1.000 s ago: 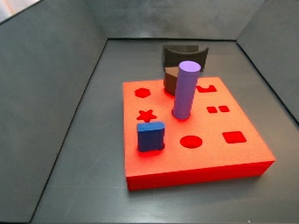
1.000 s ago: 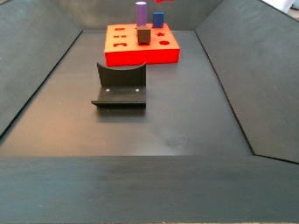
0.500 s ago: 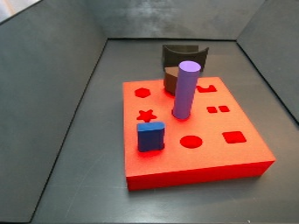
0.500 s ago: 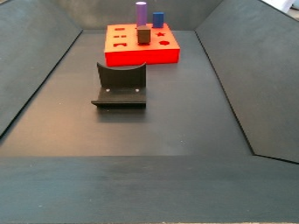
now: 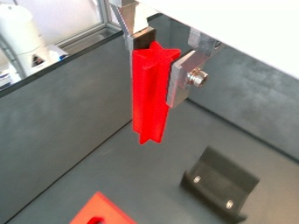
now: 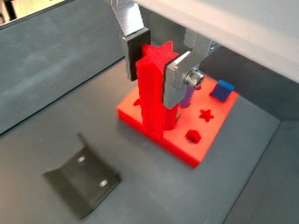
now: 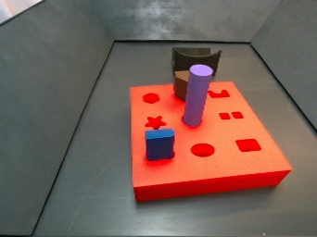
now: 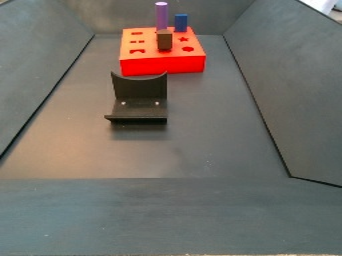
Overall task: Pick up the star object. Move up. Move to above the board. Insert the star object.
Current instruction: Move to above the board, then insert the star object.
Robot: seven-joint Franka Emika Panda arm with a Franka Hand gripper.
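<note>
The gripper is seen clamped on the star object, held upright with its long axis vertical and its lower end hanging free below the fingers, high above the dark tabletop. The board lies below, carrying a purple cylinder and a blue block; the fixture stands nearby.

silver two-finger gripper is getting cut off by the frame edge in both wrist views; slim red star-section peg is hiding part of the red slab board.
</note>
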